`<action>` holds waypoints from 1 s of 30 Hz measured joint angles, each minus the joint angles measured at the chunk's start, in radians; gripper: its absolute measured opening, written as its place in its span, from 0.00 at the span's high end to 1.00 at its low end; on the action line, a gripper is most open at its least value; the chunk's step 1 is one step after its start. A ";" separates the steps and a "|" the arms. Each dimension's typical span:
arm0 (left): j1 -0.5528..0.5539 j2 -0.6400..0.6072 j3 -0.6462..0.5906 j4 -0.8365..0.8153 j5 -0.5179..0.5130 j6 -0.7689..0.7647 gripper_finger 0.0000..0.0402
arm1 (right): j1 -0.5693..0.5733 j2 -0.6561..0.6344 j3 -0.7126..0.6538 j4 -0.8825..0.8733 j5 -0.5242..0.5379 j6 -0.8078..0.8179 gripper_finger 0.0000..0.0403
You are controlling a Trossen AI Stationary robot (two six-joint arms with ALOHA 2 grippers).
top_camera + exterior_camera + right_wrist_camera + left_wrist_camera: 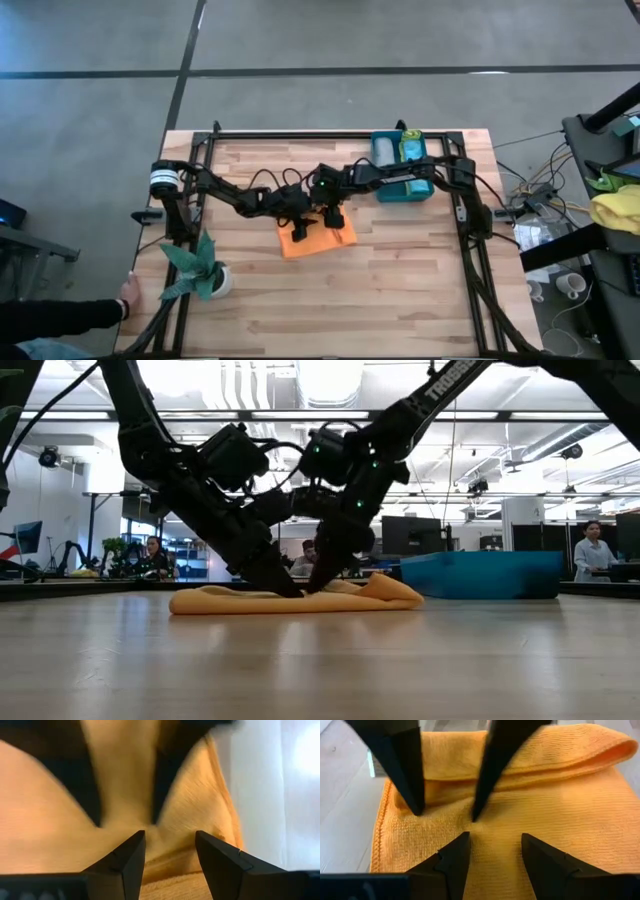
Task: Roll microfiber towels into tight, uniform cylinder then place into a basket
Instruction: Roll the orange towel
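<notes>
Orange ribbed towel [530, 795] folded under both claws.

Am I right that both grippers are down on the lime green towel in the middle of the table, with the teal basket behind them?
Not quite: the towel under both grippers is orange, not lime green, as the high view shows. The left gripper and right gripper are both down on it mid-table, and the teal basket does sit behind them.
</notes>
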 joint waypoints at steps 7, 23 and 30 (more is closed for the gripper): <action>0.000 0.000 0.000 0.000 0.003 0.000 0.59 | -0.069 0.002 0.000 -0.064 -0.005 0.034 0.58; 0.000 0.000 0.000 0.001 0.005 0.001 0.59 | -0.074 -0.054 0.064 -0.149 0.023 0.014 0.58; 0.001 0.000 0.000 0.000 0.006 0.033 0.59 | -0.026 -0.113 0.064 -0.252 -0.034 -0.012 0.58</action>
